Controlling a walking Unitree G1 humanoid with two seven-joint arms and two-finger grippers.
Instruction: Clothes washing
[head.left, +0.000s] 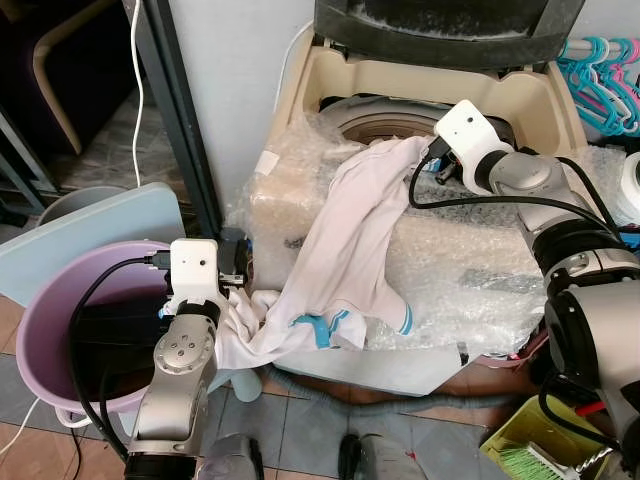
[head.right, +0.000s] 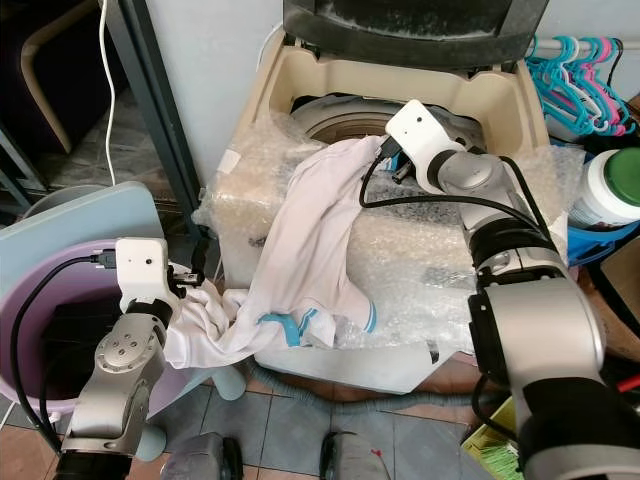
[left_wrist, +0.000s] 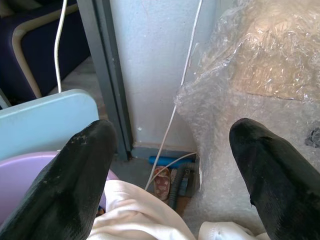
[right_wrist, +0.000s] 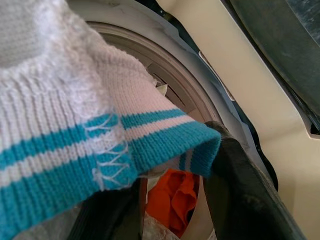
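The white garment (head.left: 350, 240) with teal-striped trim hung draped over the front of the top-loading washing machine (head.left: 530, 100), which was wrapped in bubble wrap (head.left: 470, 260); its upper end lay at the rim of the open drum (right_wrist: 165, 75) and its lower end trailed down toward the purple basin (head.left: 40, 330) beside the machine. The right gripper (head.left: 435, 160) was at the drum opening, and the right wrist view showed its black fingers (right_wrist: 235, 185) partly open at the garment's ribbed teal-and-white cuff, with something orange (right_wrist: 172, 195) already lying inside the drum. The left gripper (left_wrist: 170, 175) hovered by the basin's edge with its jaws spread wide and holding nothing, the white cloth bunched just below them. The step in hand looked like feeding the garment into the drum. To do it well, I would judge that the right gripper should pinch the cuff and carry it over the middle of the opening before letting go, while the left gathered the hanging tail so that it did not drag back out or catch on the bubble wrap. No brand, label or readable writing could be made out on the machine or the garment
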